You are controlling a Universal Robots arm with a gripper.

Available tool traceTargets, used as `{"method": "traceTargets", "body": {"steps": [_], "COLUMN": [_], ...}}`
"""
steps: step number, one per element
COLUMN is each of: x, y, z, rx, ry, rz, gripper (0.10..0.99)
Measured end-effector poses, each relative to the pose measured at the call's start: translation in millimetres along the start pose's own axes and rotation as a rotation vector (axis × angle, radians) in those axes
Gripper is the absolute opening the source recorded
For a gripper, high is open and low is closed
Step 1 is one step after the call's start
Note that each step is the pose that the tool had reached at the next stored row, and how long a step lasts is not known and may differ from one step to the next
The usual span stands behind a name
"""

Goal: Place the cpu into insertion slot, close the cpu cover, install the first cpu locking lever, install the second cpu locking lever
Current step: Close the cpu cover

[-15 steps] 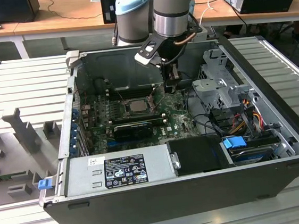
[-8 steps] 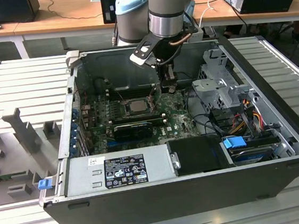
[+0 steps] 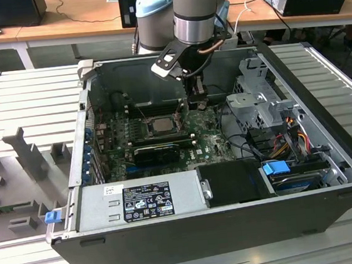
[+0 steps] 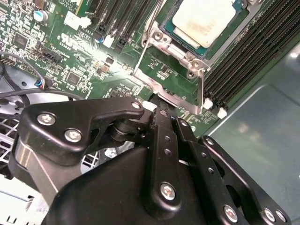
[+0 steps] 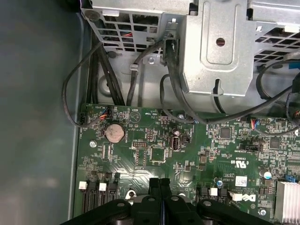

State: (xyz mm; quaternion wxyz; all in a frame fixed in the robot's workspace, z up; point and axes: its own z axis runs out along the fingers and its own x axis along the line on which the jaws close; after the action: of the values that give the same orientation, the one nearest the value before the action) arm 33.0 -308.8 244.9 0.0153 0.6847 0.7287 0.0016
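Observation:
The cpu (image 3: 161, 126) (image 4: 204, 18) lies pale and square in the insertion slot (image 4: 190, 63), on the green board inside the open case. The cpu cover (image 4: 161, 37) stands open beside it as a silver frame. A thin metal locking lever (image 4: 202, 86) runs along the socket's edge, and the cover's outer edge crosses just ahead of my fingertips. My gripper (image 3: 199, 104) (image 4: 159, 111) (image 5: 159, 182) hangs low over the board on the exterior view's right of the socket. Its black fingers are pressed together with nothing visible between them, and their tips are at the raised cover's outer edge.
Black memory slots (image 4: 243, 61) flank the socket. A long black card (image 3: 156, 152) sits in front of it, and a grey power supply (image 3: 139, 199) fills the case front. The metal drive cage (image 3: 258, 101) (image 5: 220, 47) and loose cables (image 5: 173, 93) crowd the exterior view's right.

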Motion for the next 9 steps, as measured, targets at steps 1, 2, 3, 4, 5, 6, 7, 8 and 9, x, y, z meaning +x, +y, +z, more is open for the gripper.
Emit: {"method": "traceTargets", "body": {"steps": [1,2,3,4,5,6,7,8,9], "x": [0.0,0.1,0.1,0.2,0.2,0.2,0.3,0.3,0.3], "y": [-0.4,-1.0,-1.5,-2.3,-2.9,-3.4,-4.4,-4.9,-5.5], "z": [0.0,0.0,0.0,0.0,0.0,0.0,0.0,0.0,0.0], "rx": [0.0,0.0,0.0,0.0,0.0,0.0,0.0,0.0,0.0], "ry": [0.0,0.0,0.0,0.0,0.0,0.0001,0.0001,0.0003,0.0003], "rz": [0.0,0.0,0.0,0.0,0.0,0.0,0.0,0.0,0.0], "gripper": [0.106,0.106,0.106,0.106,0.106,0.106,0.106,0.106,0.106]}}
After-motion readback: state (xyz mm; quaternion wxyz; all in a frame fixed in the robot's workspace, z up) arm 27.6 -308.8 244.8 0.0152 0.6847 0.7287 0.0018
